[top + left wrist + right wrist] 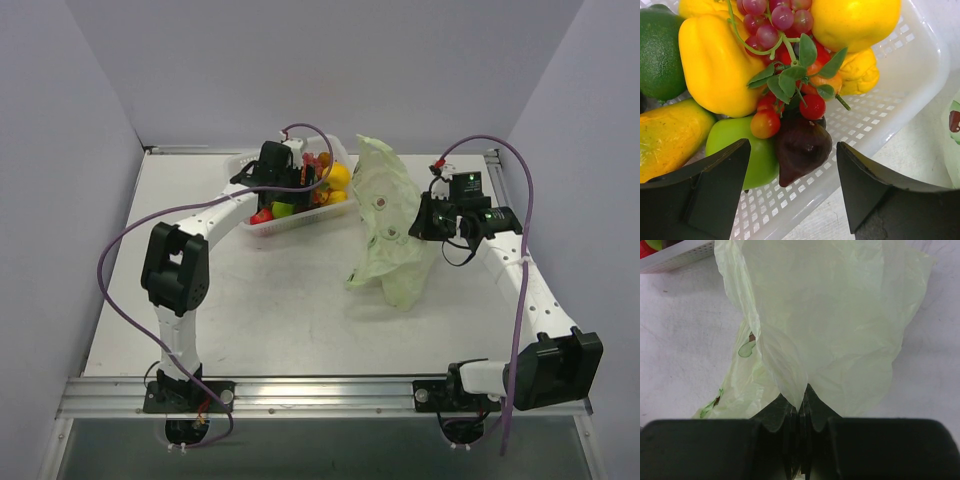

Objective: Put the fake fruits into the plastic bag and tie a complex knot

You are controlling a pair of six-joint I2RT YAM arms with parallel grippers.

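Where the right gripper (800, 407) has its jaws pinched shut on a fold of the pale-green plastic bag (840, 315), the bag is held up right of centre, its lower part crumpled on the table (280, 300). Farther back, the left gripper (792, 150) hangs over the white perforated basket (890, 100), jaws spread wide and empty above a dark purple fig (800, 145) and a green apple (730, 132). The fake fruits (330, 185) lie heaped in that basket, just left of the bag.

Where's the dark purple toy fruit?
Left wrist view: the dark purple toy fruit lies in the white perforated basket, beside the green apple, before the open left gripper.
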